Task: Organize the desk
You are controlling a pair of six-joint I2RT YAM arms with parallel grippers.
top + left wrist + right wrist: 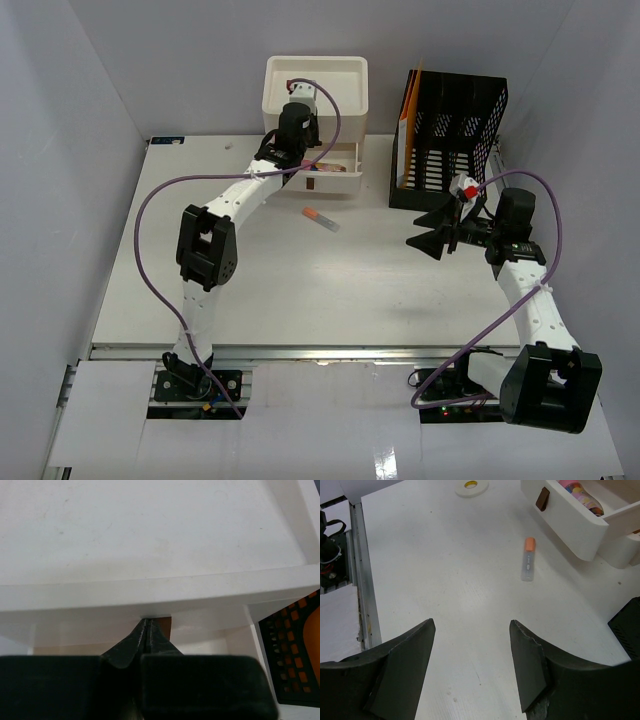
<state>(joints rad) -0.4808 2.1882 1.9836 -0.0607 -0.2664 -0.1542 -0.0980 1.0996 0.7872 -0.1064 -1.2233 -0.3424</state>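
Your left tool (146, 630) is pinched together at the rim of the drawer unit (150, 587); the right tool (471, 625) hangs apart. The orange-capped tube (528, 559) lies loose on the bench (300, 300) (light, stiff, probably rolls): grip its barrel crosswise.

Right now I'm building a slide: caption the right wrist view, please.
Right gripper, jaws open, above the desk, facing an orange-capped tube, a tape roll and an open drawer.

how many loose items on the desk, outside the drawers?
2 on the desk: orange-capped tube in front of the open drawer; tape roll under the left arm. Left arm may hide more.
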